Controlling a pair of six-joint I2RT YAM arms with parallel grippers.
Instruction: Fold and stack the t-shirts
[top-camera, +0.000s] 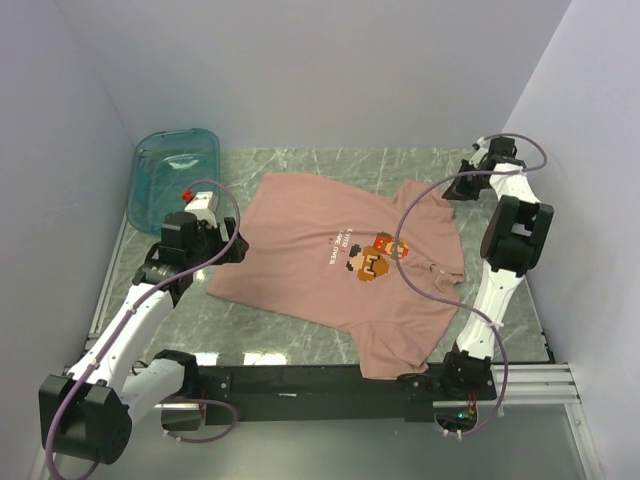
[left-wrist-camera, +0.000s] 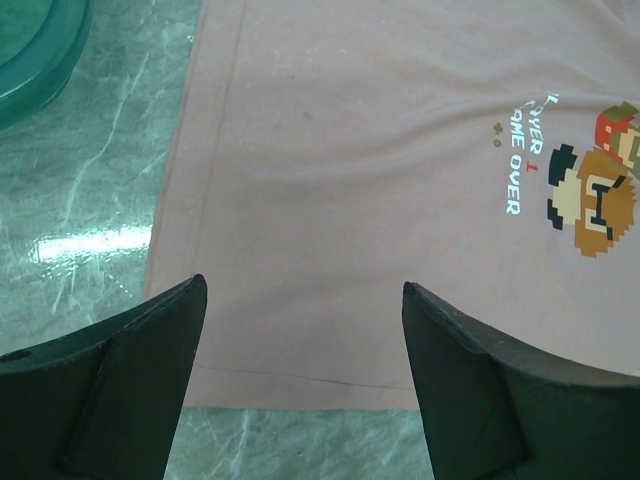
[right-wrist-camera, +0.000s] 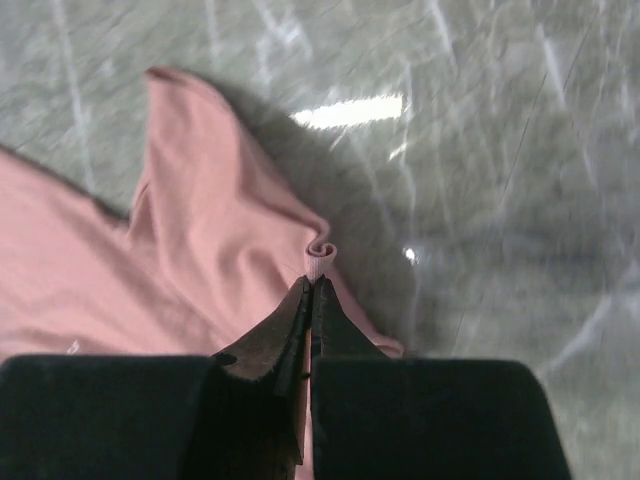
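A dusty-pink t-shirt (top-camera: 330, 260) lies spread flat on the marble table, its pixel-art print (top-camera: 372, 258) facing up. My right gripper (top-camera: 455, 188) is at the shirt's far right corner. In the right wrist view the right gripper (right-wrist-camera: 311, 282) is shut on a rolled edge of the pink fabric (right-wrist-camera: 200, 250), which is lifted into a small peak. My left gripper (top-camera: 228, 245) hovers at the shirt's left edge. Seen from the left wrist, this gripper (left-wrist-camera: 304, 284) stands open above the hem of the t-shirt (left-wrist-camera: 380, 150), with nothing between its fingers.
A translucent teal bin (top-camera: 175, 175) sits at the back left, and its rim (left-wrist-camera: 30, 50) shows in the left wrist view. White walls close in the table on the left, back and right. A black rail (top-camera: 320, 380) runs along the near edge.
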